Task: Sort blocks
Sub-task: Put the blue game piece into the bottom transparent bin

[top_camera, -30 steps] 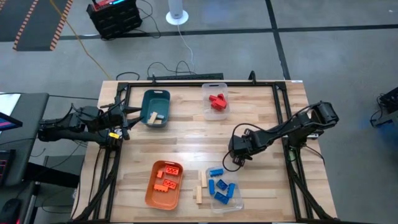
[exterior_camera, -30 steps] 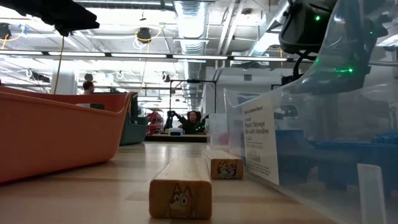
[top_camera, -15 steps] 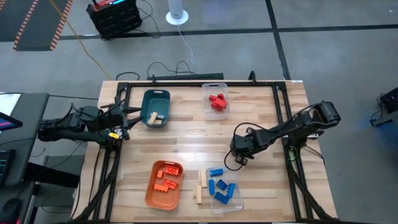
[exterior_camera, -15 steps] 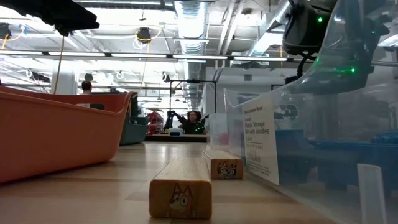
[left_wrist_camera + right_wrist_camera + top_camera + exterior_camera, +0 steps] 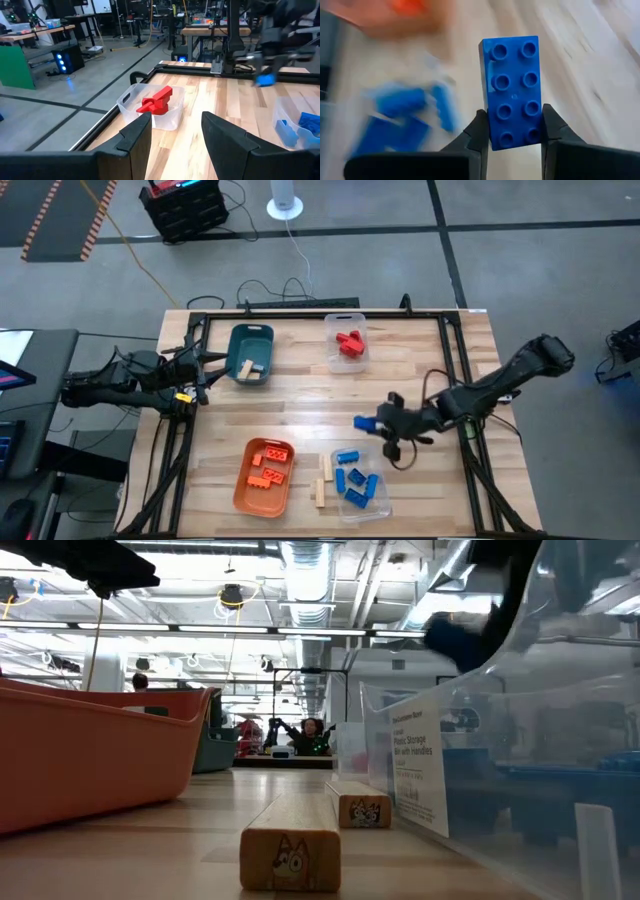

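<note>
Right gripper [image 5: 511,142] clamped on blue brick [image 5: 512,90], above table near blue bin [image 5: 358,485]. Left gripper [image 5: 175,135] apart, idle at table's left edge. Two wood blocks [image 5: 322,480] unsorted.

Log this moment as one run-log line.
right gripper: shut on blue block, above table near blue-block bin | left gripper: open, idle

Grey concrete floor [image 5: 520,290] around the wooden table [image 5: 300,405], dark seams crossing it. Striped hazard mat [image 5: 60,215] in one corner; black crate [image 5: 185,208] and white fan base [image 5: 285,200] nearby. Ceiling ducts [image 5: 305,570] and strip lights [image 5: 200,630] overhead. Workbenches [image 5: 45,30] beyond.
</note>
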